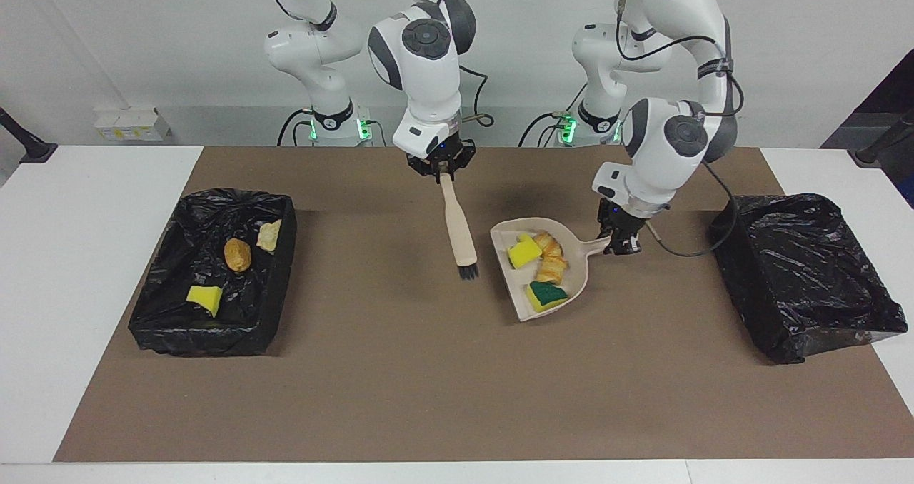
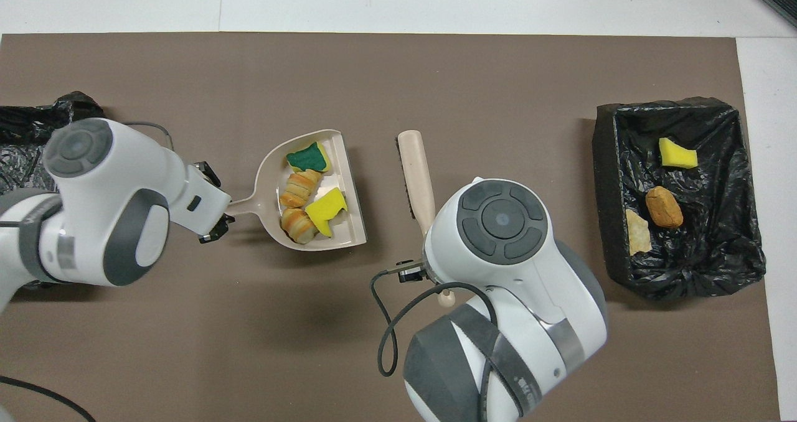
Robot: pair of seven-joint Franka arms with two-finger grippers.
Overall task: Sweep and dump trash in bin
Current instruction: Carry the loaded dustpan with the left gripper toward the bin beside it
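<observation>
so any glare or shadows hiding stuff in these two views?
Facing view: soft shadows fall on the mat under the brush and dustpan, hiding nothing; the empty bin's black liner shows shiny glare streaks. Overhead view: the right arm's wrist covers the brush handle and its end effector; the liner of the bin with scraps glints.

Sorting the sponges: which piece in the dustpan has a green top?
The green-topped sponge at the dustpan's open mouth, farthest from the robots; the other sponge there is plain yellow.
</observation>
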